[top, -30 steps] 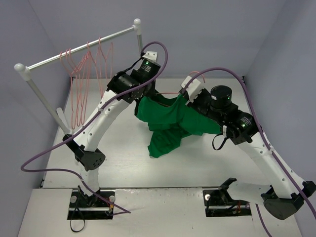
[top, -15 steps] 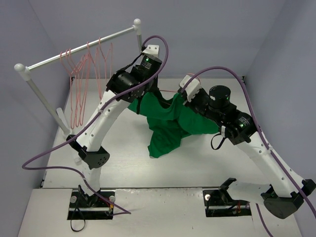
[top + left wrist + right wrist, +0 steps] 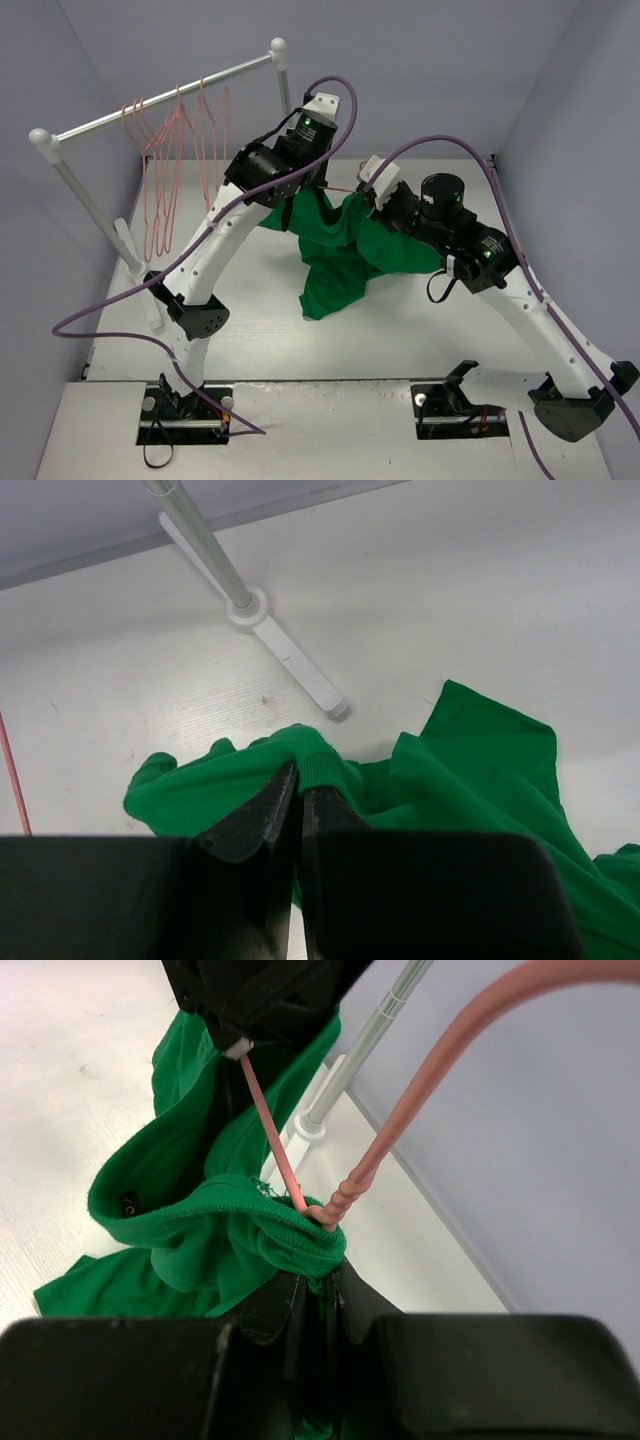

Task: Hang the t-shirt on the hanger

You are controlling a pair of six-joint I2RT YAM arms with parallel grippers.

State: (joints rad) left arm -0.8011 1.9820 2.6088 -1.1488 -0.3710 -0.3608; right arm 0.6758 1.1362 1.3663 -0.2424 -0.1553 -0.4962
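My right gripper [image 3: 318, 1285] pinches the collar of the bright green soft fabric t-shirt [image 3: 350, 250], the thin pink-red wire hanger [image 3: 392, 1130] poking through just above it, while my left gripper [image 3: 298, 790] clamps a nearby fold: threading begun, I judge, shoulders not yet seated

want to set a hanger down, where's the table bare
Bare table runs along the near side of the t-shirt. Crowded at the back: left fingers and right fingers pinch the t-shirt by the hanger and rack.
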